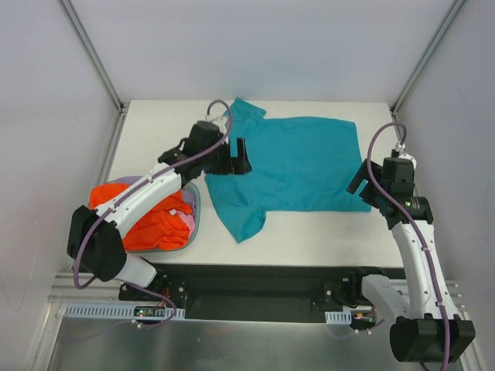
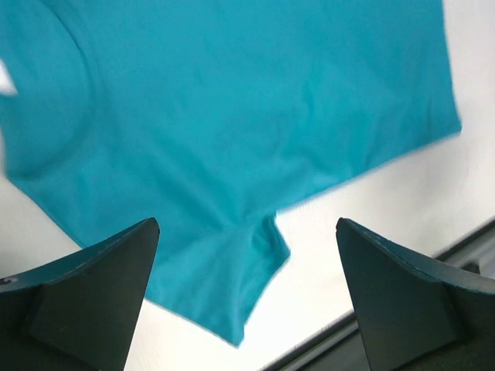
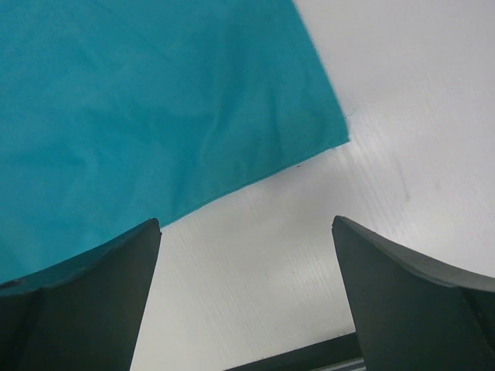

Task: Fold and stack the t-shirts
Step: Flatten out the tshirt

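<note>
The teal shirt (image 1: 298,166) lies spread flat in the upper middle of the top view. It is smooth soft cloth with faint wrinkles, its hem a straight edge at the right, and one short sleeve (image 1: 241,219) angles toward the bottom of the frame. The left gripper (image 1: 238,157) hangs over the shirt's left edge. In its wrist view the dark, wedge-shaped fingers (image 2: 93,294) stand wide apart at the lower corners with nothing between them, and teal cloth fills the frame above. The right gripper (image 1: 360,176) sits at the shirt's lower right corner, also spread wide and holding nothing. Its wrist view shows the shirt's squared corner right of centre against the matte white table (image 3: 387,116). At the left of the top view, a crumpled orange shirt (image 1: 151,224) is heaped in a grey round-cornered tray (image 1: 196,207), and a fold of the pink shirt (image 1: 188,219) shows at its right side.
</note>
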